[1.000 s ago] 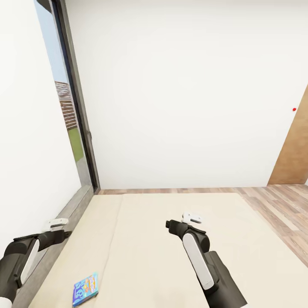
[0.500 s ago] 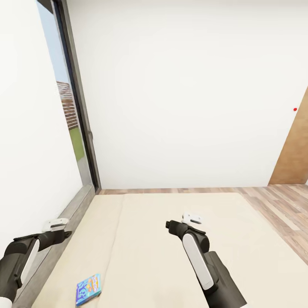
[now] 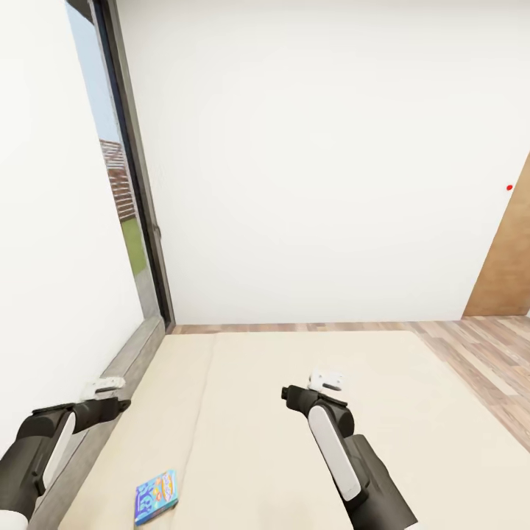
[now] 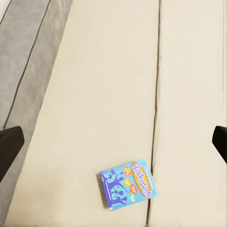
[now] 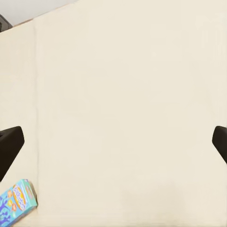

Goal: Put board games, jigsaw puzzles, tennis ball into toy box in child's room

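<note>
A blue board game (image 3: 156,495) with purple and white lettering lies flat on the cream bed (image 3: 258,442), near its left side and close to me. The left wrist view looks down on the board game (image 4: 126,184) beside a seam in the bed (image 4: 104,85). My left gripper (image 4: 113,144) hangs above it, open and empty, with its dark fingertips (image 4: 9,146) wide apart. In the head view the left gripper (image 3: 121,403) is over the bed's grey edge. My right gripper (image 3: 288,392) hovers over the middle of the bed. It is open and empty (image 5: 113,142), and the board game (image 5: 16,203) shows at a corner of that view.
A tall window (image 3: 121,199) with a dark frame runs along the left wall, and a grey ledge (image 3: 125,361) lies between it and the bed. Wooden floor (image 3: 478,353) lies beyond and right of the bed. A brown door (image 3: 508,258) stands at the far right.
The whole view has drifted slightly, so the window frame and board game sit a little further right. The left arm sits a touch further right in the picture, and the right arm a touch lower and further left. The game has not moved on the bed.
</note>
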Motion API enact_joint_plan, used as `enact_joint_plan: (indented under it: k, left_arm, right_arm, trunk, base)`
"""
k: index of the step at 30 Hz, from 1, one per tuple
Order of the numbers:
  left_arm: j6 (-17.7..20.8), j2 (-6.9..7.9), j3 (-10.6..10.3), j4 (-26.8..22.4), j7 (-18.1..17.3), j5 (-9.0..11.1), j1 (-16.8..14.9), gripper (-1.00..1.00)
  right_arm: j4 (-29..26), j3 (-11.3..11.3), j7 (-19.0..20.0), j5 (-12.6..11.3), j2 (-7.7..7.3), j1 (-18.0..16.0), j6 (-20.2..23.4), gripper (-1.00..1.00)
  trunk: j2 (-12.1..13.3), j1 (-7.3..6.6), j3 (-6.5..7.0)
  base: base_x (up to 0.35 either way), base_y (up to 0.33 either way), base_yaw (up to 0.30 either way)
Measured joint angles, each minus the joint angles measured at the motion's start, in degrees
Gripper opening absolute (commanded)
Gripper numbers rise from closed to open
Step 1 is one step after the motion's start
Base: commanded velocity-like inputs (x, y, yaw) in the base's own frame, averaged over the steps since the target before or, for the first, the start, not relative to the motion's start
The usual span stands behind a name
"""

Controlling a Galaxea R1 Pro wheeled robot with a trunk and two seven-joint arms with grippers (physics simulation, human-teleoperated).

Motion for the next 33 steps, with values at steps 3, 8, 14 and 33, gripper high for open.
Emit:
enact_joint_plan:
  k: [3, 8, 14, 33]
  left_arm:
    - [0.57, -0.45, -0.11, 0.13, -0.07, -0.04, -0.04, 1.00]
    - [1.73, -0.88, -0.21, 0.32, -0.21, -0.03, -0.06, 1.00]
    - [2.09, -1.08, -0.29, 4.37, -0.25, -0.03, -0.21, 1.00]
    - [1.41, -0.87, -0.24, 9.60, -0.25, 0.06, -0.31, 1.00]
  right_arm:
    - [0.29, 0.00, 0.04, -0.03, 0.02, -0.02, 0.11, 1.00]
    - [0.57, -0.13, 0.02, -0.02, -0.04, -0.19, 0.20, 1.00]
    - [0.74, -0.22, 0.08, 0.04, -0.43, -0.55, 0.29, 1.00]
    - [3.74, -0.59, 4.38, 0.96, -1.26, -0.67, -0.56, 1.00]
  trunk:
    - [0.00, 0.00, -0.22]
    - [0.03, -0.01, -0.61]
    - [0.07, -0.01, -1.12]
    - [0.09, -0.02, -2.86]
  base:
    - [0.000, 0.000, 0.000]
    - [0.000, 0.000, 0.000]
    - [0.000, 0.000, 0.000]
    - [0.000, 0.000, 0.000]
